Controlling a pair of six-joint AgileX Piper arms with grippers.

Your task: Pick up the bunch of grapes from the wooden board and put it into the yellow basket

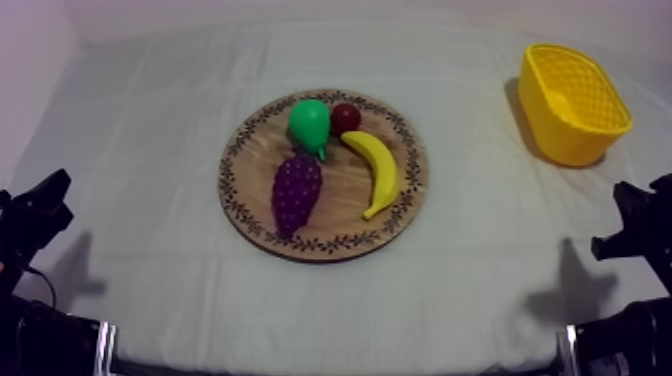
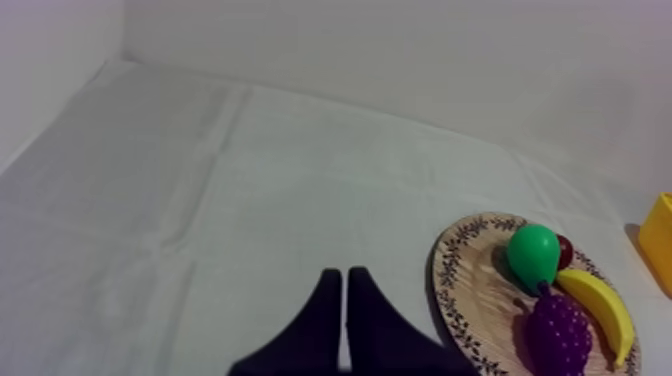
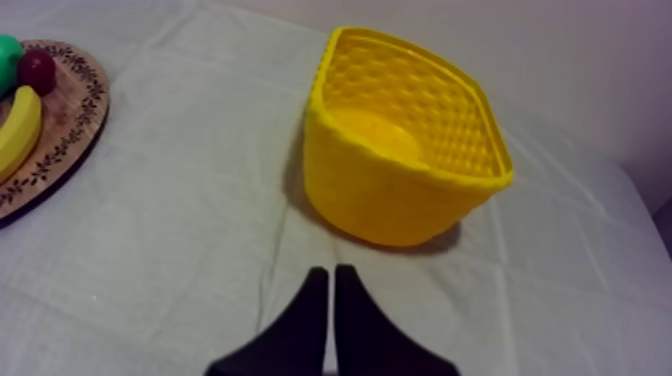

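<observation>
- Wooden board: lies on the table, at centre.
- Basket: stands on the table at far right, well apart from the board.
- Pear: on the board, far side.
- Small red fruit: on the board, just right of the pear.
- Bunch of grapes: on the board's left part, just before the pear.
- Banana: on the board's right part, right of the grapes, before the small red fruit.
- Left gripper: near left, left of the board.
- Right gripper: near right, before the basket.

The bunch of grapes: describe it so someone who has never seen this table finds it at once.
Mid-table on the grey-white cloth sits a round wooden board holding four toy fruits. In the top view the bunch of grapes lies on its left half, just below the green pear, left of the banana. It alone is dark purple and knobbly.
</observation>
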